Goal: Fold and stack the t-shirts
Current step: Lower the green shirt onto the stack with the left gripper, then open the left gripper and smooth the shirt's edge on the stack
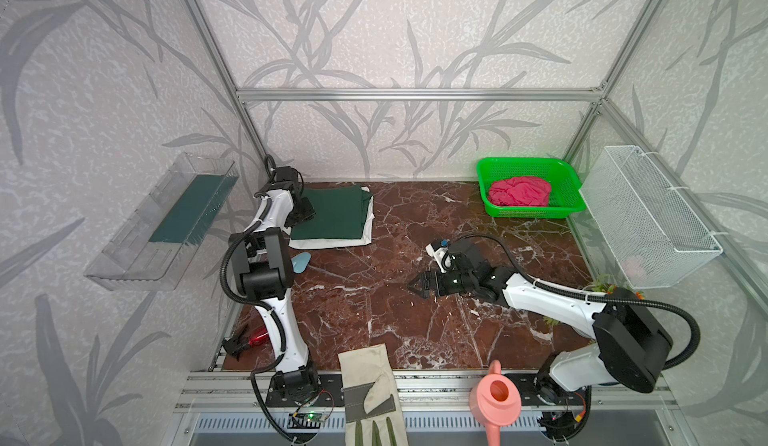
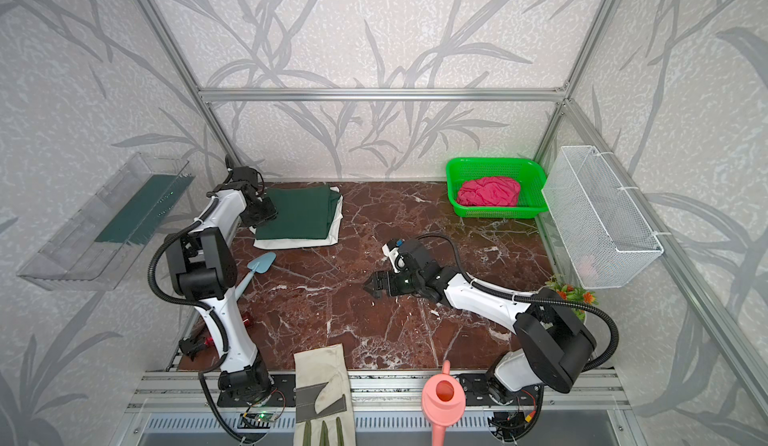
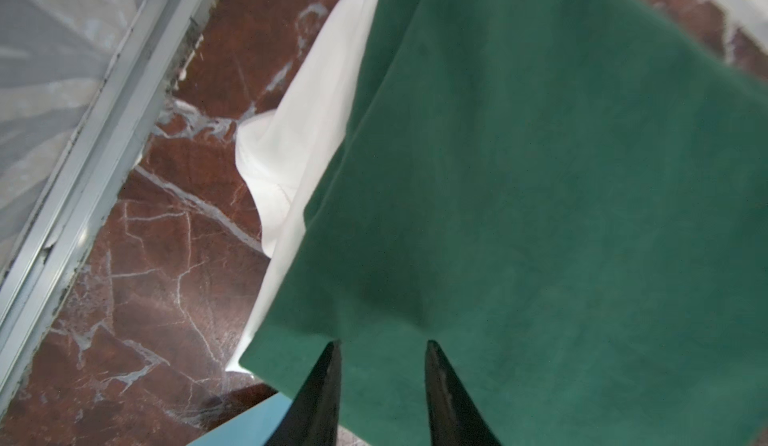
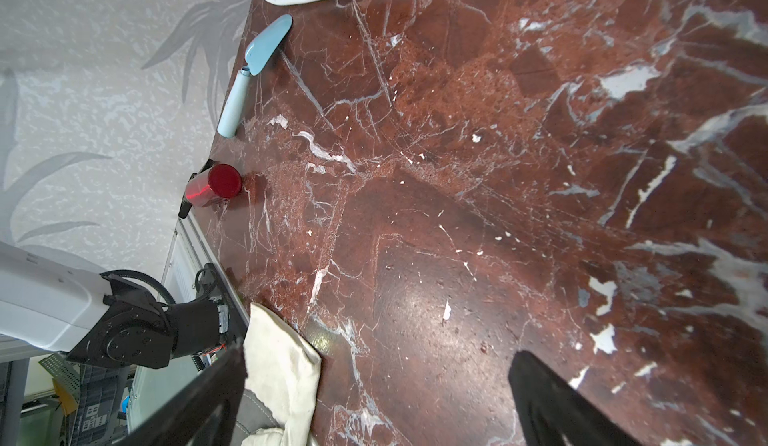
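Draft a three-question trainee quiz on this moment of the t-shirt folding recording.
1. True or false: the pink-red t-shirt lies folded on the dark green t-shirt.
2. Which garment lies directly under the dark green t-shirt? A. a lilac one B. the white t-shirt C. a glove
3. Fill in: the right end effector hangs above the table with its jaws ____.
Key: 1 false, it lies crumpled in the green basket; 2 B; 3 open.
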`<state>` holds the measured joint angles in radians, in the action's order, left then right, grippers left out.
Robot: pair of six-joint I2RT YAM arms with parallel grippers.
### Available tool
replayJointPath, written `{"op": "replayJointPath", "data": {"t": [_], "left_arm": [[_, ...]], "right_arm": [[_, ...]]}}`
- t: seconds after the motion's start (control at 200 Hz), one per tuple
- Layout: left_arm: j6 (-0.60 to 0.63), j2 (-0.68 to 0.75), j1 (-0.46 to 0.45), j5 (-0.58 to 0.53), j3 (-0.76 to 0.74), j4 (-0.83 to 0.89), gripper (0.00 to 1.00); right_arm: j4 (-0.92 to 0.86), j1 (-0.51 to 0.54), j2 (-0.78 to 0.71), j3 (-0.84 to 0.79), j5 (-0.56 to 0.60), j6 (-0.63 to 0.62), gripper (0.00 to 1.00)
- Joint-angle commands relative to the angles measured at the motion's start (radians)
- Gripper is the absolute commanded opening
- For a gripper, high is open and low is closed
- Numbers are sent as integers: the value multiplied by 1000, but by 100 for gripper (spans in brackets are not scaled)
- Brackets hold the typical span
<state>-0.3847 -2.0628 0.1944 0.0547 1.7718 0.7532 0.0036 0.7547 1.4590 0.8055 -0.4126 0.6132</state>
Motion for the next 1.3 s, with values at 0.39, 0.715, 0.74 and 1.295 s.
{"op": "replayJointPath", "data": {"t": [0.39,0.715,0.74,1.295], "left_arm": [[16,-359,-2,65,521,-44,34],[23,-654,4,37,898,81,31],[24,-648,4,36,882,70,32],[72,-457,-100,132,781,3,33]], "right_arm": [[62,6,70,64,18,-38,99],[106,3,162,102,-2,-45,99],[109,3,172,104,-6,-43,99],[110,-13,196,135,-26,-48,99]]}}
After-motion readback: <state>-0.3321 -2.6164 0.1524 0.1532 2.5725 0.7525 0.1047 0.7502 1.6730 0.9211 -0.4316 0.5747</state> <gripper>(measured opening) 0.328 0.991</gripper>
